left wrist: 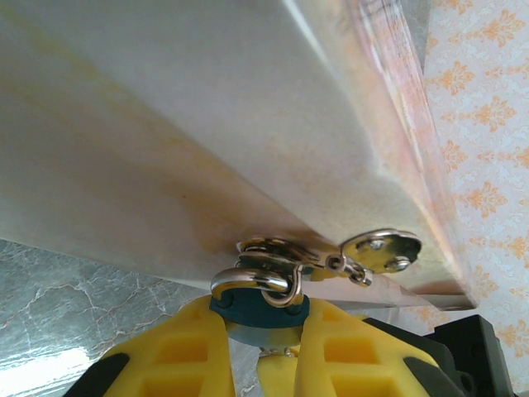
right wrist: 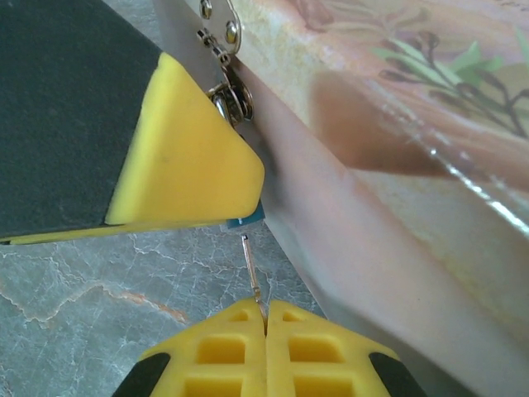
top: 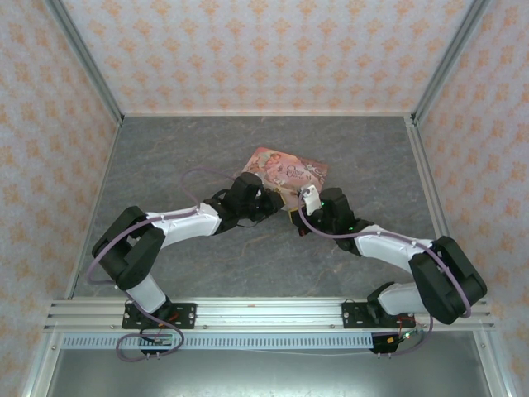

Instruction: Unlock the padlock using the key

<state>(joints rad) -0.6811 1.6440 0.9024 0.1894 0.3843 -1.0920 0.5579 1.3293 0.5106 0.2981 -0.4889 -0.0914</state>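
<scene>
The left wrist camera shows the left pincer [left wrist: 258,329] clamped on the padlock [left wrist: 248,306]. Its two yellow fingers [left wrist: 186,347] press the blue-teal body from either side, right at their tips. Just above the tips, the silver shackle [left wrist: 258,281] is threaded through a metal hasp [left wrist: 380,251]. The hasp is fixed to the pale edge of the pink box [left wrist: 207,124], which leans over the pincer. The lock's lower face is buried between the fingers, so its keyhole cannot be made out here.

The right wrist camera gives the other side. The right pincer [right wrist: 265,318] has its fingers pressed together on the key [right wrist: 253,273], a thin pale sliver standing up out of the fingertips and tilted slightly left. Its far end reaches just below a small teal corner of the padlock, which peeks from under the left pincer's yellow finger. Whether the tip touches or has entered the lock cannot be told. The rest of the lock is hidden behind that finger. The box's illustrated face lies to the right of and beyond the right pincer, and its nearest part is blurred.

From above, the two pincers meet tip to tip at the near edge of the box on the grey marble table [top: 207,157]. Lock and key are too small to pick out there.
</scene>
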